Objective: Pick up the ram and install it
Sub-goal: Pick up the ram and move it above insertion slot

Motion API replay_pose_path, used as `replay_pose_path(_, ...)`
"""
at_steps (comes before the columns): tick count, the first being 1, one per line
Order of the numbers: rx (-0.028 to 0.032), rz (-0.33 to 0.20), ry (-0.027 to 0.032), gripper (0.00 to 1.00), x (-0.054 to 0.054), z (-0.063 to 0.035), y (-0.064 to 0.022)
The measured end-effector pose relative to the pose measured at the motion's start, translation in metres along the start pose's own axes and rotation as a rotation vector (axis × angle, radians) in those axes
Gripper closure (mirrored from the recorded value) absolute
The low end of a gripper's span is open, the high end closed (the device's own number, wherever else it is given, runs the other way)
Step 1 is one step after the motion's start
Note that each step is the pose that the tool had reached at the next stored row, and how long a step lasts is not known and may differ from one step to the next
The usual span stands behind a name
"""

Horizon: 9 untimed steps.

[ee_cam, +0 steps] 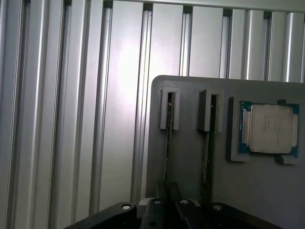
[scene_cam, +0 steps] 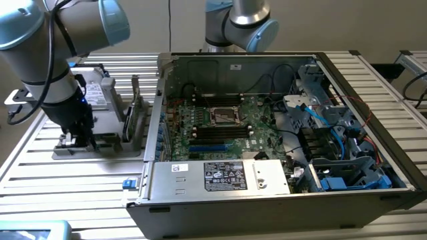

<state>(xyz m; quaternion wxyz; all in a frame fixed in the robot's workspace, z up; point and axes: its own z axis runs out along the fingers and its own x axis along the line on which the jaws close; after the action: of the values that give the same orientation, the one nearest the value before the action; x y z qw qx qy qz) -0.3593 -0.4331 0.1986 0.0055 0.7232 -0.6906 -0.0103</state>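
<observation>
Wrist view shows two ram sticks (ee_cam: 168, 148) (ee_cam: 205, 157), one processor (ee_cam: 269, 129).

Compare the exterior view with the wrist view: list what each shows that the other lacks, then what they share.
Exterior view: the open computer case, its motherboard, the hard drive on the tray, and the arm. Wrist view: the processor chip in its pocket, and a ram stick edge-on in a slot, in line with the tool. Shared: the grey tray, the slatted table and the tool.
</observation>
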Motion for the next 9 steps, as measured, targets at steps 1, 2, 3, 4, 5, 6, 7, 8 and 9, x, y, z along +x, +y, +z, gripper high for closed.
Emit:
replay_pose_path(1,-0.0001,0.000,0.0020,0.87,0.000,-0.0027,0.0000)
replay_pose_path(2,-0.0003,0.000,0.0038,0.87,0.000,-0.0059,0.0001)
replay_pose_path(3,-0.0003,0.000,0.0056,0.87,0.000,-0.0089,0.0002)
replay_pose_path(4,-0.0004,0.000,0.0075,0.87,0.000,-0.0120,0.0003)
replay_pose_path(5,-0.0006,0.000,0.0096,0.87,0.000,-0.0150,0.0003)
replay_pose_path(6,-0.0007,0.000,0.0114,0.87,0.000,-0.0177,0.0004)
replay_pose_path(7,-0.0008,0.000,0.0138,0.87,0.000,-0.0202,0.0005)
replay_pose_path(8,-0.0009,0.000,0.0164,0.87,0.000,-0.0229,0.0005)
replay_pose_path(9,-0.0010,0.000,0.0186,0.87,0.000,-0.0256,0.0006)
